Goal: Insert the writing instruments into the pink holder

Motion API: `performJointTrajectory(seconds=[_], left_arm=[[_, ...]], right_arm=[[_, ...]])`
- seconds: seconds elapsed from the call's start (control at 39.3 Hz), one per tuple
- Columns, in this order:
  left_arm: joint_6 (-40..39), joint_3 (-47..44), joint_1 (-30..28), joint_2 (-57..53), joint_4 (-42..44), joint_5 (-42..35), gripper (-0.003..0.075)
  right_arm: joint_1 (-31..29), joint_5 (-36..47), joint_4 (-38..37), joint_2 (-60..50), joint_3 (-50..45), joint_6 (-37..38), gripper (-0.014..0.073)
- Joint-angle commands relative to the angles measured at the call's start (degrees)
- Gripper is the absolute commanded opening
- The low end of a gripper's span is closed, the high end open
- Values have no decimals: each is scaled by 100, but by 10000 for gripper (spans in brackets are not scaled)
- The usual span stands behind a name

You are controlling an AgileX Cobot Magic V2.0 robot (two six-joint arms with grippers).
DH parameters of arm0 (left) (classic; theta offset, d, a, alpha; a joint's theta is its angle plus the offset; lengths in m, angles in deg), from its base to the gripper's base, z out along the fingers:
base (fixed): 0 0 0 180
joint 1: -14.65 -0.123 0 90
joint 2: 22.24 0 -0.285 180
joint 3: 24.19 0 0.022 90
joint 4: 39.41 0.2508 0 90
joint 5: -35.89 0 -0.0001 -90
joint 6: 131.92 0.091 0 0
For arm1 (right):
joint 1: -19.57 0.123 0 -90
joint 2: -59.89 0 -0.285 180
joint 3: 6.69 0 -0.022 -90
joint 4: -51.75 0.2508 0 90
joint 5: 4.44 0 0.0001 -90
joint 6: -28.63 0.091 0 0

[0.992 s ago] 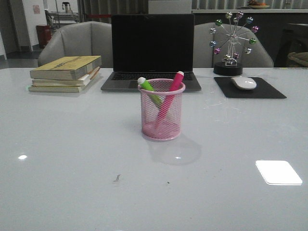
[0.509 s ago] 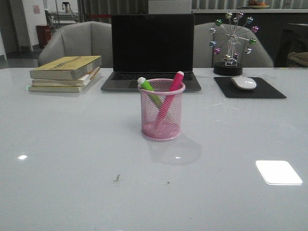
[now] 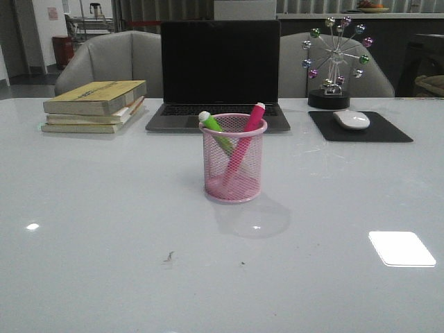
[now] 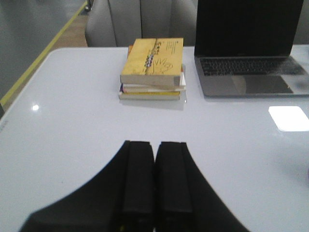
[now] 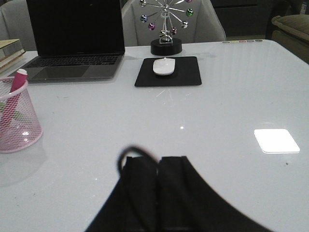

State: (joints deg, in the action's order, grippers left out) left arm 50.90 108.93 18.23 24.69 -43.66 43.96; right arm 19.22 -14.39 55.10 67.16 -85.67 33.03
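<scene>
The pink holder [image 3: 234,166] stands upright at the table's middle, in front of the laptop. Both writing instruments lean inside it: the lime green marker [image 3: 213,127] tilts left and the pink marker [image 3: 246,135] tilts right, caps above the rim. In the right wrist view the holder [image 5: 17,121] shows at the edge with the pink marker [image 5: 17,82] in it. My left gripper [image 4: 154,145] is shut with nothing between its fingers, well back from the books. My right gripper [image 5: 158,159] is shut and empty, away from the holder. Neither arm appears in the front view.
A stack of books [image 3: 94,105] lies at the back left. An open laptop [image 3: 218,73] sits behind the holder. A white mouse [image 3: 352,119] rests on a black pad [image 3: 361,128] at the back right, beside a ferris-wheel ornament [image 3: 334,62].
</scene>
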Motion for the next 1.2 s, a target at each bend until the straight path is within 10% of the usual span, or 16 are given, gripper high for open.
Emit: performJointTrajectory(seconds=[0.0,1.17], left_arm=[[-2,177,-21,-529,102,-278,92],[-2,-2942,-537,-4079,-301,-324,92]], right_arm=[[11,459,-64,-117,-3,-47,25],[11,459,-64,-117,-3,-47,25]])
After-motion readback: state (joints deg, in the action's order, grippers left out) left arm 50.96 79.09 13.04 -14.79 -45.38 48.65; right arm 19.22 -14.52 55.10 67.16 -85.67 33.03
